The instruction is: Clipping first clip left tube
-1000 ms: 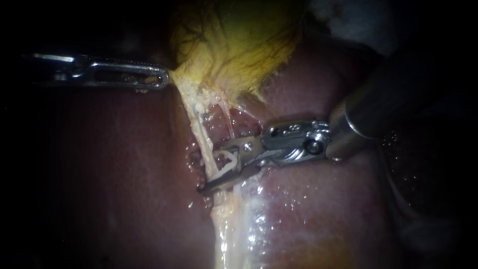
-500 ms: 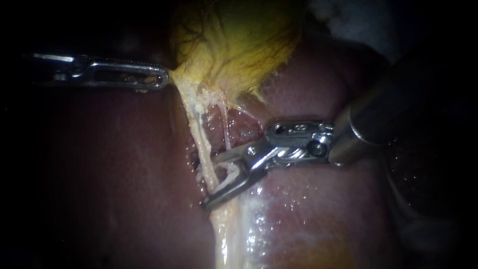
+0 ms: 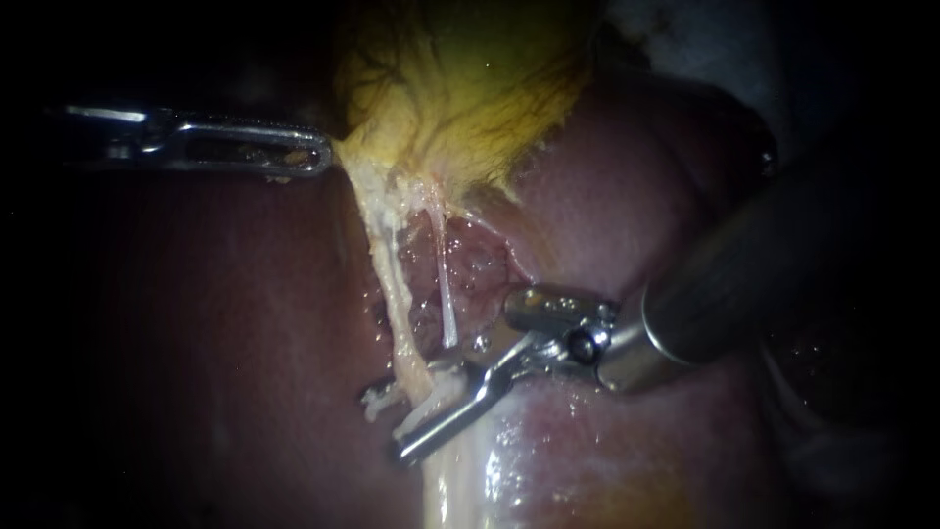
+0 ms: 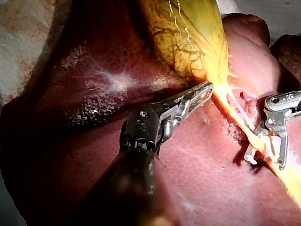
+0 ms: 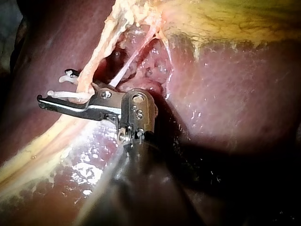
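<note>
Over liver (image 3: 607,216), right instrument's end effector (image 3: 387,423) slid lower, gaping astride left tube (image 3: 392,284).

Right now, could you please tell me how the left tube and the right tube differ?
The left tube is thick and yellowish-white; the right tube is a thin pale strand. The left tube runs into the tip of the right instrument, where a white clip reaches across it; the right tube bears no clip. Both descend from the gallbladder over the liver.
</note>
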`<state>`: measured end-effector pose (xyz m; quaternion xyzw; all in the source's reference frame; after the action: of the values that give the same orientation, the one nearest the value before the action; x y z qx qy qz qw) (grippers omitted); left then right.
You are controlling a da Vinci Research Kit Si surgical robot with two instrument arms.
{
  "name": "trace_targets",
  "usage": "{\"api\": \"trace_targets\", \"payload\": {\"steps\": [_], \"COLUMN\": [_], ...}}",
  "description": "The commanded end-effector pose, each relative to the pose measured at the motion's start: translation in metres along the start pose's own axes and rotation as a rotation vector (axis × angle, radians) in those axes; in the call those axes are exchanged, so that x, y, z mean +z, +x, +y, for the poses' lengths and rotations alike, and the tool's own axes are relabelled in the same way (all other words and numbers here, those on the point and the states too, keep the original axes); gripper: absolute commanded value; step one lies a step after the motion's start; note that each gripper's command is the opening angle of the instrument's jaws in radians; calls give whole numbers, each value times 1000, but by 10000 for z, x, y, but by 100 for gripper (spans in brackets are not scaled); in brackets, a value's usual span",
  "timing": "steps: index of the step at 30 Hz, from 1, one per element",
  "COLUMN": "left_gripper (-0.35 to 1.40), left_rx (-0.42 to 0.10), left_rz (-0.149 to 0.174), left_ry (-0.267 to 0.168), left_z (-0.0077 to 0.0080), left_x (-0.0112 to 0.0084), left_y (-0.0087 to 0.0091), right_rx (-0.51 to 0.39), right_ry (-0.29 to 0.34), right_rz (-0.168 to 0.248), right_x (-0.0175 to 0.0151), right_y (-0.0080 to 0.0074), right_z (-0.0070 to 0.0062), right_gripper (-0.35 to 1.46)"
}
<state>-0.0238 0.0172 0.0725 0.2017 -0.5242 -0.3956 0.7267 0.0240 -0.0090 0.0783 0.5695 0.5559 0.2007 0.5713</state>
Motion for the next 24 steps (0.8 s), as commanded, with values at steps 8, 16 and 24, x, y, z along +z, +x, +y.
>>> {"api": "trace_targets", "payload": {"steps": [8,16,24], "left_gripper": [-35,-35,-35], "left_rx": [0,0,0], "left_rz": [0,0,0], "left_ry": [-1,-1,0], "left_z": [0,0,0], "left_x": [0,0,0], "left_y": [0,0,0], "right_rx": [-1,7,13], "right_ry": [27,10,-14], "right_rz": [-35,-20,-1], "right_x": [5,2,-7], "right_y": [-4,0,3], "right_z": [-9,-2,5], "right_gripper": [52,35,-4]}}
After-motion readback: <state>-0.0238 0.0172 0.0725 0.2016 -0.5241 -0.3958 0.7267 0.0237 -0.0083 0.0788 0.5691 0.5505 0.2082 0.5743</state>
